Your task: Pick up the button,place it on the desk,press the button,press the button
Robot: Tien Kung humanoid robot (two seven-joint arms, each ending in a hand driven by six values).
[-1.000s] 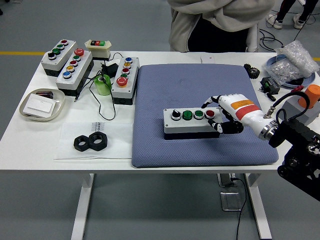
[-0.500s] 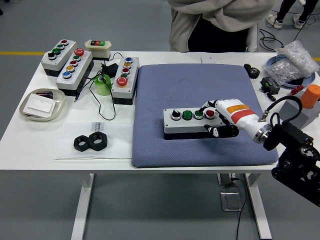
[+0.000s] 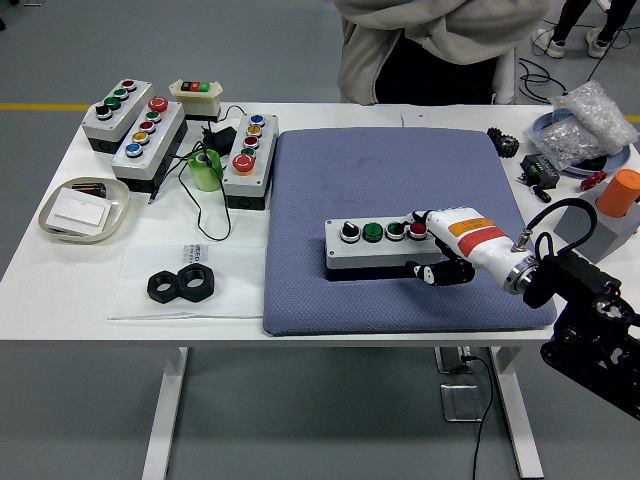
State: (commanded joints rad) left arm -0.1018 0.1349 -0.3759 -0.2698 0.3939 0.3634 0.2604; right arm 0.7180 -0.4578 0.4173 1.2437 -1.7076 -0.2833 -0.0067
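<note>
A grey button box (image 3: 382,245) with four buttons in a row, one black-and-white, two green and one red, is seen lying on a blue-grey mat (image 3: 400,225) that covers the right half of the white bench (image 3: 150,280). The box is placed near the mat's middle. The right hand (image 3: 447,243) is brought in from the bench's near right corner and is laid against the box's right end. Its index finger is stretched over the top of the box past the red button (image 3: 418,230) to the green one beside it, while the thumb is set against the box's near side. Whether that green button is pushed down cannot be told.

Three more button boxes (image 3: 145,135) are grouped at the far left corner of the bench, with a green roll of tape (image 3: 207,170) just beside them. Two black nuts (image 3: 181,284) are seen near the bench's near edge, on the left. A person (image 3: 440,45) is standing at the far edge.
</note>
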